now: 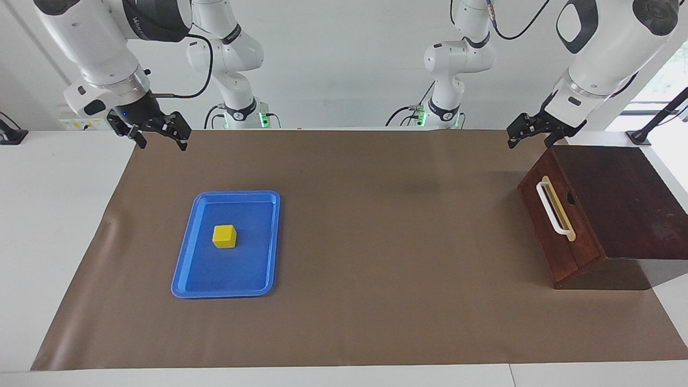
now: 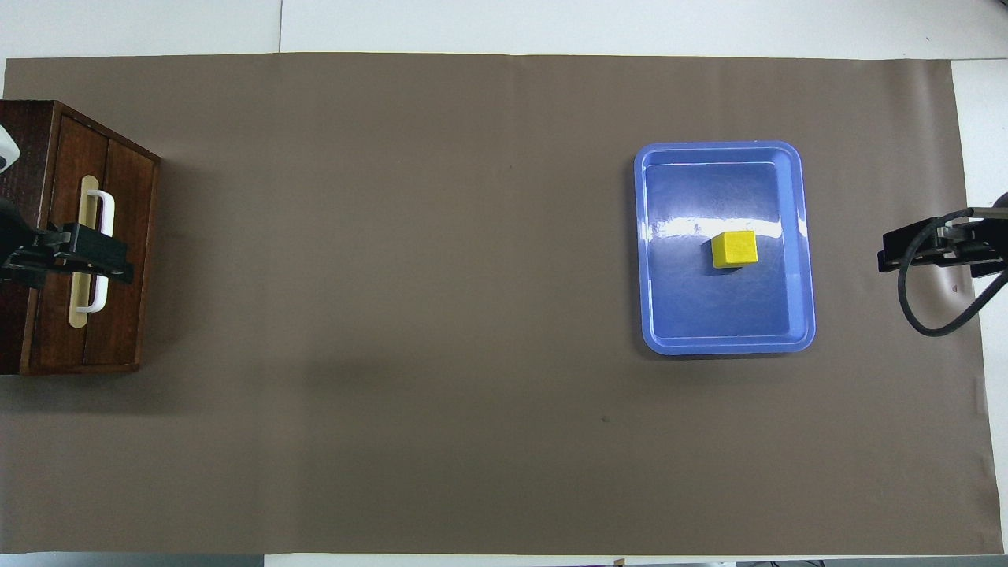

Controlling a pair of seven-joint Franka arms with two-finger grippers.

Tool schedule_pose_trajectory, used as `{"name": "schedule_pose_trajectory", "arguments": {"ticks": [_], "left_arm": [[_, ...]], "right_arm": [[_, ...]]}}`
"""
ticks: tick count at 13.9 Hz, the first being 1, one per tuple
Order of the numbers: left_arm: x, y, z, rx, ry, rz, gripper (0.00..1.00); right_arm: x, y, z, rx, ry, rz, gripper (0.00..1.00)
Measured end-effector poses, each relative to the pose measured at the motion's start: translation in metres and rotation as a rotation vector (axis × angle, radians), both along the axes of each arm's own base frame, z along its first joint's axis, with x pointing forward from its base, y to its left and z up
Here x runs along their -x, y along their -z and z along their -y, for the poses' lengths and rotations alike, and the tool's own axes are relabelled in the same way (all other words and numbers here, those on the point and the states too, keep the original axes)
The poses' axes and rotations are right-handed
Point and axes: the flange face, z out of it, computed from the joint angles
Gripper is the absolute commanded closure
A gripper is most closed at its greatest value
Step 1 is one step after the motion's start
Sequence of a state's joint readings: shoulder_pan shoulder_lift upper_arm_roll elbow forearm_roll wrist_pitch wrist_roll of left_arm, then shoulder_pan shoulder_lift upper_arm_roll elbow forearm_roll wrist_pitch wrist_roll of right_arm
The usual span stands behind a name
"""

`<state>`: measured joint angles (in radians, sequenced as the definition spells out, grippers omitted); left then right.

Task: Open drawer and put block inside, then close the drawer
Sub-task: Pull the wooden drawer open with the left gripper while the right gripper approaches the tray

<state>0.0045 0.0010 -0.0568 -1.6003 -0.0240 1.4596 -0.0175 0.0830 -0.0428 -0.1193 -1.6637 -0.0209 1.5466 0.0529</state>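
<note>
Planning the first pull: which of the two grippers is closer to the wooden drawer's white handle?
The left gripper, raised beside the brown wooden cabinet's dark drawer with the white bar handle; the right gripper waits at the blue tray's end.

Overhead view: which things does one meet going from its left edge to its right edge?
Dark reddish-brown wooden drawer with the open left gripper over its white bar handle → flat blue plastic tray holding the small yellow block → open right gripper.

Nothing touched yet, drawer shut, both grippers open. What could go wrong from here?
1. The drawer sits angled at the left arm's end of the table; a pull by the left gripper on the white handle that is off its axis might drag the cabinet.
2. The block lies inside the blue tray; the right gripper might nudge the tray while grasping.
</note>
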Motion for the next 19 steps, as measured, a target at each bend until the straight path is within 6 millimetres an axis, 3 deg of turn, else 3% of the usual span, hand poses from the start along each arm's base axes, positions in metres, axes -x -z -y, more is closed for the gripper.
{"name": "schedule_pose_trajectory", "arguments": {"ticks": [11,14,19], "left_arm": [[-0.002,0.001,0.000,-0.001,0.000,0.014,0.00],[-0.007,0.017,0.001,-0.064,0.019,0.068,0.00],[-0.009,0.057,0.016,-0.173,0.084,0.158,0.00]], "right_arm": [[-0.004,0.000,0.009,-0.003,0.051,0.033,0.04],[-0.012,0.011,0.007,-0.020,0.255,0.046,0.07],[-0.060,0.067,0.007,-0.087,0.709,-0.039,0.08]]}}
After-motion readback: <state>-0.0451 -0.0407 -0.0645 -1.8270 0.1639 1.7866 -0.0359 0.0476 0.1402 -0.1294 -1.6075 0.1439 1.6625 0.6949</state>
